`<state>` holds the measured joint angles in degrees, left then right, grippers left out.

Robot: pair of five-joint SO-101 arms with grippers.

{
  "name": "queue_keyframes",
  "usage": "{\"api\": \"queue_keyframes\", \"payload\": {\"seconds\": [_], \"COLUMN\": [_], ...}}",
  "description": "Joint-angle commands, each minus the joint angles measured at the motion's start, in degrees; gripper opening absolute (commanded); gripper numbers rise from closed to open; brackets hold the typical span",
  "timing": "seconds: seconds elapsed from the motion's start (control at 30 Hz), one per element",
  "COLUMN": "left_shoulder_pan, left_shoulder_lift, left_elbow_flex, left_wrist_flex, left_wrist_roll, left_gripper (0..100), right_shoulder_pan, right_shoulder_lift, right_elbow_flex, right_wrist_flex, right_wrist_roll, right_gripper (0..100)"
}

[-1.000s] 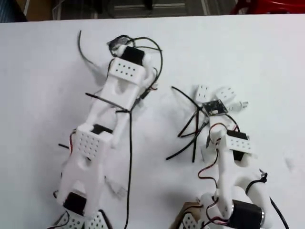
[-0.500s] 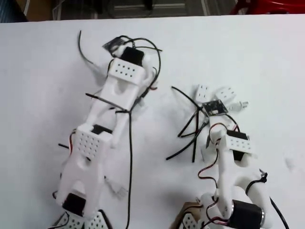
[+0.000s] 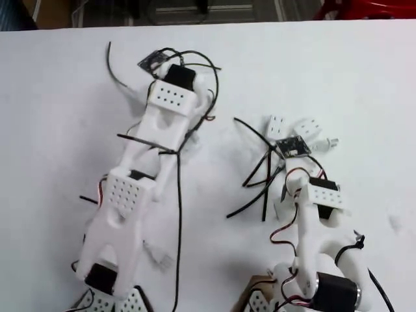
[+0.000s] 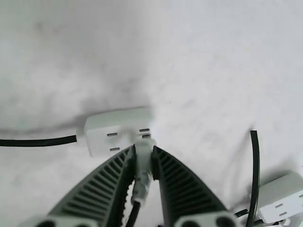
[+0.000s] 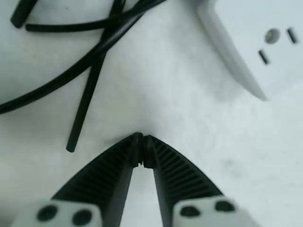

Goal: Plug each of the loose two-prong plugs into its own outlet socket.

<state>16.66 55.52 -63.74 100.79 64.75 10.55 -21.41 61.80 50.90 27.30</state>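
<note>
My left gripper (image 4: 143, 148) is shut on a white two-prong plug (image 4: 142, 163) with a black cord. The plug's front end meets the face of a white outlet block (image 4: 113, 128) that lies on the table with a black cord leading off it. In the high view the left arm (image 3: 166, 107) stretches toward the far left of the table. My right gripper (image 5: 141, 151) is shut on nothing, its tips just above the bare tabletop. A white outlet (image 5: 265, 45) lies beyond it. The right arm (image 3: 315, 201) stands near two white outlets (image 3: 276, 127) (image 3: 307, 129).
Loose black cables (image 5: 94, 52) cross the table beside the right gripper and fan out in the middle of the table (image 3: 260, 175). Another white outlet (image 4: 281, 198) and a black cable (image 4: 255, 165) lie near the left gripper. The white table (image 3: 364, 78) has free room at the right.
The left arm has shifted slightly farther away and to the left with the plug. The right arm has kept still.
</note>
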Motion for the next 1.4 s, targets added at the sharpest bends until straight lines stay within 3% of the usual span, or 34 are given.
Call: {"api": "queue_keyframes", "payload": {"seconds": [0.0,1.17,1.37], "left_shoulder_pan": [0.3,-3.9,-4.3], "left_shoulder_lift": [0.7,0.7,0.7], "left_elbow_flex": [-0.5,0.2,7.1], "left_wrist_flex": [-0.3,1.5,-0.5], "left_wrist_roll": [0.5,0.4,-0.4], "left_gripper": [2,2,3], "right_shoulder_pan": [0.0,0.0,0.0], "right_shoulder_lift": [-0.9,-0.9,-0.9], "right_elbow_flex": [0.1,0.1,0.1], "right_wrist_flex": [-0.8,-0.8,-0.8], "right_wrist_roll": [-0.2,-0.2,-0.2], "right_gripper": [2.0,2.0,2.0]}}
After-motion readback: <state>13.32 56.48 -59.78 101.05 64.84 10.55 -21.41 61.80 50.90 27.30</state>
